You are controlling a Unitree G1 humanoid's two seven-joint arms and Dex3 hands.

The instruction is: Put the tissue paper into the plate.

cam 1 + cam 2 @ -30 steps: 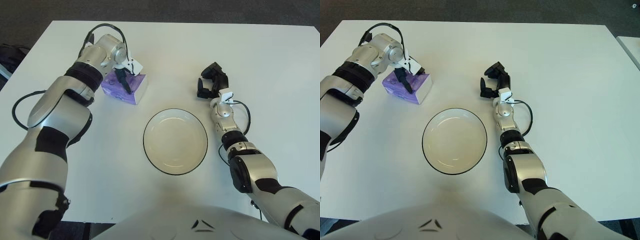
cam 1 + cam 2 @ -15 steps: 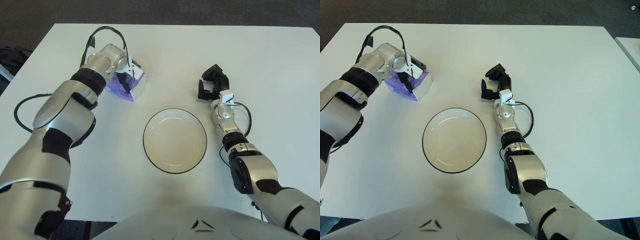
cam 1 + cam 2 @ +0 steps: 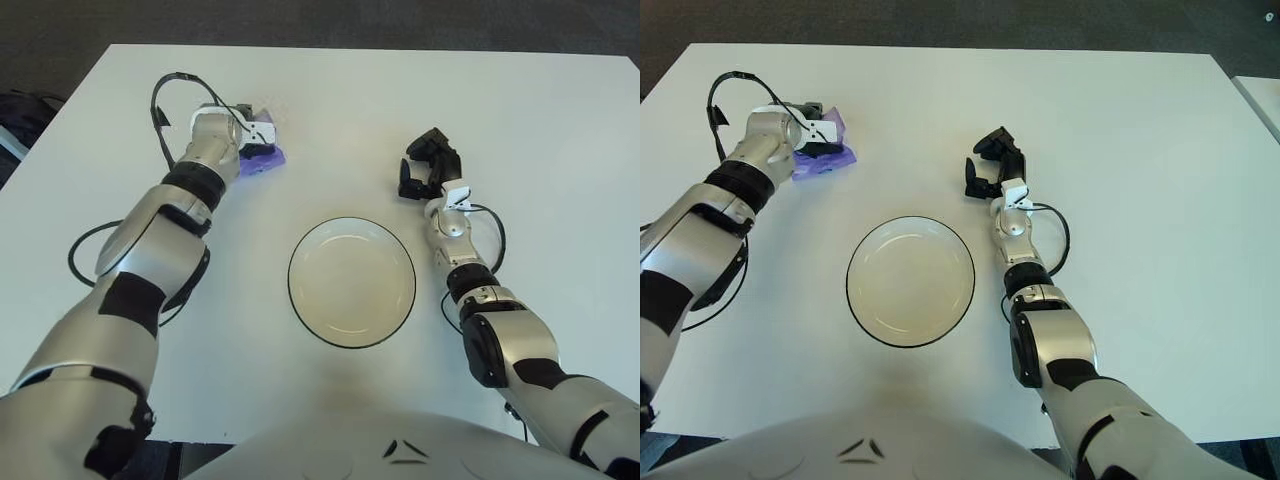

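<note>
The tissue pack (image 3: pixel 263 156) is purple and white and shows at the table's far left, partly covered by my left hand (image 3: pixel 252 131). That hand's fingers are curled around the pack, which is turned so that only its purple edge and a white corner show. I cannot tell whether the pack touches the table. The white plate (image 3: pixel 351 283) with a dark rim lies in the middle near the front, holding nothing, well right of and nearer than the pack. My right hand (image 3: pixel 424 168) shows to the right of the plate, beyond its far edge, fingers loosely relaxed and holding nothing.
The white table (image 3: pixel 560 150) ends at a far edge with dark floor (image 3: pixel 400 20) behind it. A black cable (image 3: pixel 165 95) loops off my left wrist. A dark object (image 3: pixel 20 105) sits beyond the table's left edge.
My left hand has stayed at the far left with the tissue pack and rolled its wrist, so the pack now shows edge-on. My right hand and the plate have stayed put.
</note>
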